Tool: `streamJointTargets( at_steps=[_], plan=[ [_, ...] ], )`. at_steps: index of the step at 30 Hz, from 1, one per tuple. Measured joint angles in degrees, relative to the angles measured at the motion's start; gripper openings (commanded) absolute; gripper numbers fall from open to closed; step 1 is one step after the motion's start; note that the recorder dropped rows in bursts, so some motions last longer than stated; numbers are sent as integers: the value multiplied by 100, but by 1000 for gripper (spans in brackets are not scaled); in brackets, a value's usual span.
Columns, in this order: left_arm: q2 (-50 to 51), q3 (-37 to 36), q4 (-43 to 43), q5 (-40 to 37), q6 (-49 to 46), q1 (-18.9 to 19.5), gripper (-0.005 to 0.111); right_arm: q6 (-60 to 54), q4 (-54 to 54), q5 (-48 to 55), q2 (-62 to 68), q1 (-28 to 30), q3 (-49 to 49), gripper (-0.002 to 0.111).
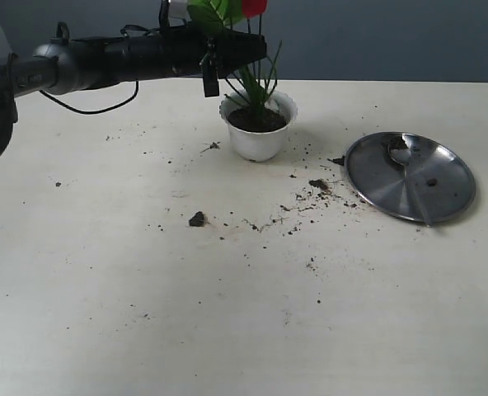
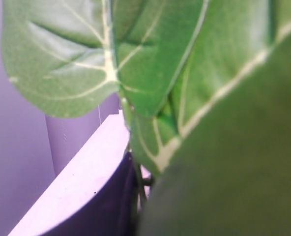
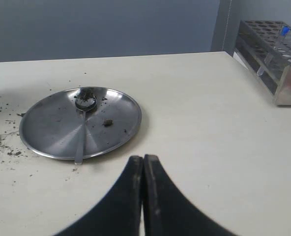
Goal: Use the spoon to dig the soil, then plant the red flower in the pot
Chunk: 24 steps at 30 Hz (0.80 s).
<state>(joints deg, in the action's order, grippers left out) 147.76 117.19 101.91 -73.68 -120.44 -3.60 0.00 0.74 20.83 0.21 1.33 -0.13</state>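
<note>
The red flower (image 1: 253, 7) stands with its green stems in the soil (image 1: 258, 121) of the white pot (image 1: 259, 136), far centre of the table. My left gripper (image 1: 241, 48) reaches in from the left above the pot and is shut on the stems just under the leaves. In the left wrist view the leaves (image 2: 185, 73) fill the frame, and one dark finger (image 2: 106, 206) lies against a thin stem (image 2: 139, 183). The spoon (image 1: 402, 155) lies on the steel plate (image 1: 442, 186), its bowl smudged with soil. My right gripper (image 3: 144, 160) is shut and empty, near the plate (image 3: 52, 132) and spoon (image 3: 80, 135).
Loose soil crumbs (image 1: 318, 185) are scattered between pot and plate, with a small clump (image 1: 197, 219) nearer the front. A test-tube rack (image 3: 273, 54) stands at the table's far corner in the right wrist view. A black cable (image 1: 87, 106) hangs under the left arm.
</note>
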Motion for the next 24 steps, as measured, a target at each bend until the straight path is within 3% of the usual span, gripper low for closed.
streamJointTargets(
  at_steps=[24],
  plan=[
    [134, -37, -111, 146, 0, -70, 0, 0, 0, 0, 0, 0, 0, 0]
  ],
)
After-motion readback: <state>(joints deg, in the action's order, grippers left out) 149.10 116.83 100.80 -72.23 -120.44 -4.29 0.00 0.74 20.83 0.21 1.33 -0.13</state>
